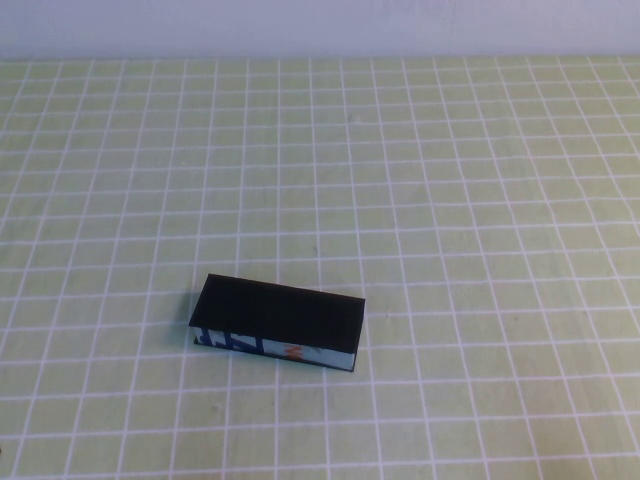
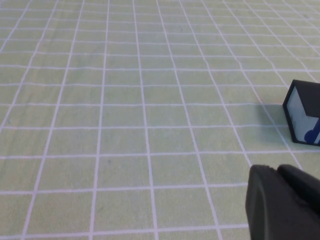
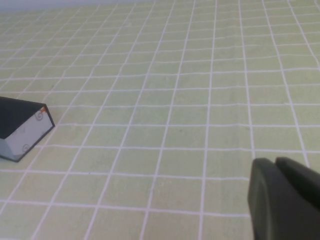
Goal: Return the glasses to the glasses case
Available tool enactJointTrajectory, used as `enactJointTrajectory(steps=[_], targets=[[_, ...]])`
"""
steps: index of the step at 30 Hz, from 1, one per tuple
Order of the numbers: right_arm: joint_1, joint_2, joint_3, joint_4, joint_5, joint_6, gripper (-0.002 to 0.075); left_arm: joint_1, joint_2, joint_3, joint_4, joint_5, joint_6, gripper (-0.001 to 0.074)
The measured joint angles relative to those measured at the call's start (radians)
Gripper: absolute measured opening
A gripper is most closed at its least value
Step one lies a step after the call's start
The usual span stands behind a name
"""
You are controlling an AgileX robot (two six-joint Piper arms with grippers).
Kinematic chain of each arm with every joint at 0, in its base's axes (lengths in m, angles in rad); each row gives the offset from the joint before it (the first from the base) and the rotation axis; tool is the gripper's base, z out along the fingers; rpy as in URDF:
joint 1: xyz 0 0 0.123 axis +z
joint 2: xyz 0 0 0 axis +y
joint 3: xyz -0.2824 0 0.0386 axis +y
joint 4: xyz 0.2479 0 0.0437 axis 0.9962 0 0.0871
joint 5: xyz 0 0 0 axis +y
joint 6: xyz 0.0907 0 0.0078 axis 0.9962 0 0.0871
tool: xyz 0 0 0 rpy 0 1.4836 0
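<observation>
The glasses case (image 1: 280,312) lies with its lid down on the checked cloth, black top up and its blue-and-white side with a small orange mark facing me. One of its ends shows in the left wrist view (image 2: 305,112), the other in the right wrist view (image 3: 22,127). The glasses are hidden or out of view. My left gripper (image 2: 274,170) hangs low over the cloth, well short of the case, its fingers pressed together with nothing between them. My right gripper (image 3: 272,162) is likewise shut and empty, far from the case's other end. Neither arm shows in the high view.
A green cloth with a white grid (image 1: 450,200) covers the whole table up to the pale wall (image 1: 320,25) at the back. Nothing else stands on it.
</observation>
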Motion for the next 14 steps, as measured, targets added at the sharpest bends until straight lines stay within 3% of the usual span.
enactJointTrajectory(steps=[7,14], targets=[[0.0,0.0,0.0,-0.289,0.0,0.286,-0.0018,0.0,0.0,0.0,0.0,0.0,0.0,-0.0004],[0.0,0.0,0.0,-0.342,0.0,0.358,-0.0018,0.0,0.0,0.0,0.0,0.0,0.0,-0.0003]])
